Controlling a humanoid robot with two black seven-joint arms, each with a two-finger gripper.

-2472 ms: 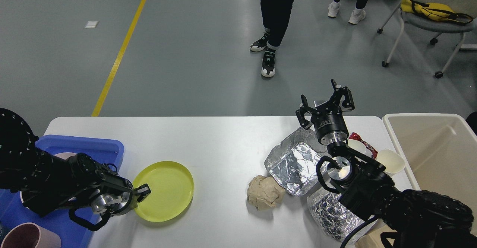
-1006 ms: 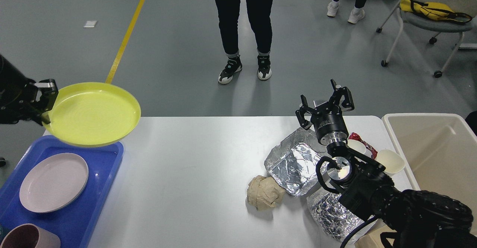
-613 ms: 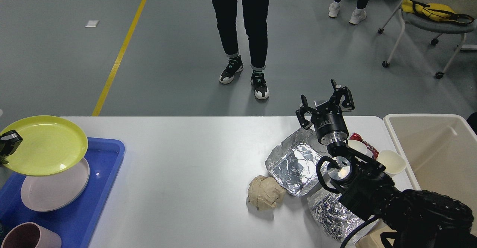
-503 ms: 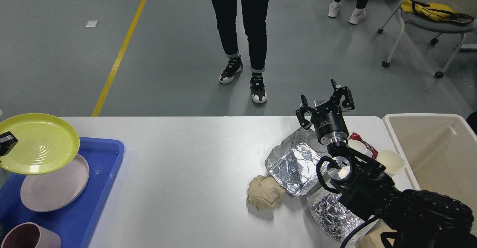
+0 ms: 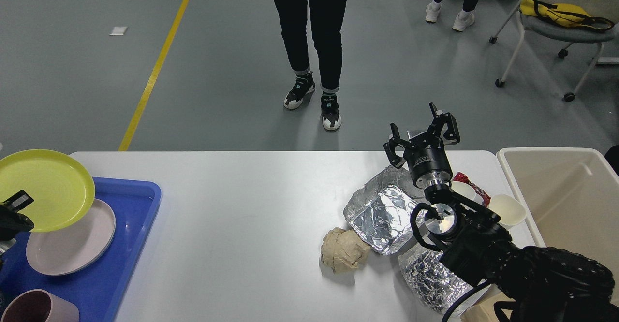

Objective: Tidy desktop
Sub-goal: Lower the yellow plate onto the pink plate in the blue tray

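Desktop (image 5: 251, 225): white, rounded corners, spanning nearly the full width of the head view, with grey floor beyond its far edge. Middle of the surface bare. Right part holds a crumpled brown paper wad (image 5: 344, 250), a foil tray (image 5: 384, 211) just beside it, a second crinkled foil piece (image 5: 430, 278) nearer the front edge, a paper cup (image 5: 508, 210) and a red wrapper (image 5: 469, 182). Beige bin (image 5: 570, 201) sits off the right end. Blue tray (image 5: 116, 264) at the left end carries a pale pink plate (image 5: 77, 244) and a mauve cup (image 5: 29, 308). Left gripper (image 5: 14, 211), mostly cut by the frame edge, appears to be gripping the rim of a yellow plate (image 5: 46, 186) held over the pink one. Right gripper (image 5: 421, 136) raised above the foil, fingers spread, nothing between them. Person's legs (image 5: 312, 46) stand past the far edge.
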